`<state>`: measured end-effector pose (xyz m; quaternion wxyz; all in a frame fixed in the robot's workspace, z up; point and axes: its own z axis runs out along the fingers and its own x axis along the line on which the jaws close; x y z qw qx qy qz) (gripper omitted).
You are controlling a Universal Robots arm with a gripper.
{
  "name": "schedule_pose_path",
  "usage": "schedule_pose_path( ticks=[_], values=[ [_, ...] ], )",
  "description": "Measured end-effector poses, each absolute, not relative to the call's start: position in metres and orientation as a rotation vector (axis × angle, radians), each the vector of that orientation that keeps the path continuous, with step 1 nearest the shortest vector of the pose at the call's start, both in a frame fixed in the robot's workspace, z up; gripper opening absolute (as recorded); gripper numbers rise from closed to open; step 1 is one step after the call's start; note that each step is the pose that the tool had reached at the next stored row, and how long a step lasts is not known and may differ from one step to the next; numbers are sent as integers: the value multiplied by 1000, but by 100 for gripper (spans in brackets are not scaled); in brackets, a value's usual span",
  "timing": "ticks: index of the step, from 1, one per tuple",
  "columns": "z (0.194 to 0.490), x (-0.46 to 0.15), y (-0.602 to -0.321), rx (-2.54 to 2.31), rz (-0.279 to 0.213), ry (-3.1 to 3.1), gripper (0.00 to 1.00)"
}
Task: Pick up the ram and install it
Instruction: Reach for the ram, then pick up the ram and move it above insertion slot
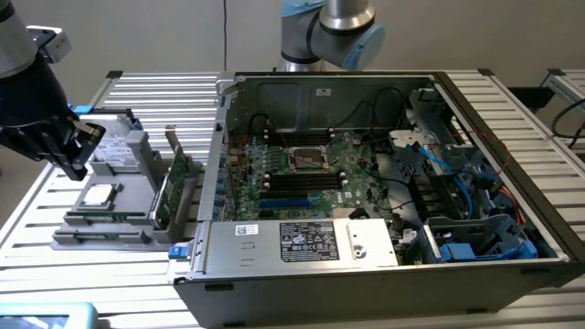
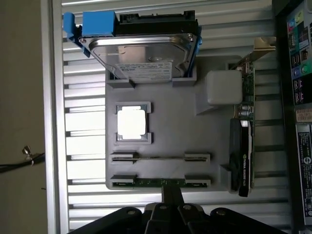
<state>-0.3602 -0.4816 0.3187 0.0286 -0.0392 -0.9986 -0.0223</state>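
Wrist view: processor (image 2: 131, 122) near ram (image 2: 146, 183)

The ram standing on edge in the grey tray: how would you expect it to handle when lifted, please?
Probably stiff and light: the ram looks like a thin, narrow board. Standing on edge between end brackets of the grey tray, it would likely tip over once freed.

A plain grey wall (image 1: 137, 34) stands behind. The surface (image 1: 55, 274) is made of long silver slats. The floor (image 2: 22, 97) beside it is pale brown.
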Motion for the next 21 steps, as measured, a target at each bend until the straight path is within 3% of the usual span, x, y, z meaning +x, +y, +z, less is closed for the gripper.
schedule_pose_path(
  ticks=[21],
  values=[
    [318,-360,-482,41,-64,-3081,11]
  ],
)
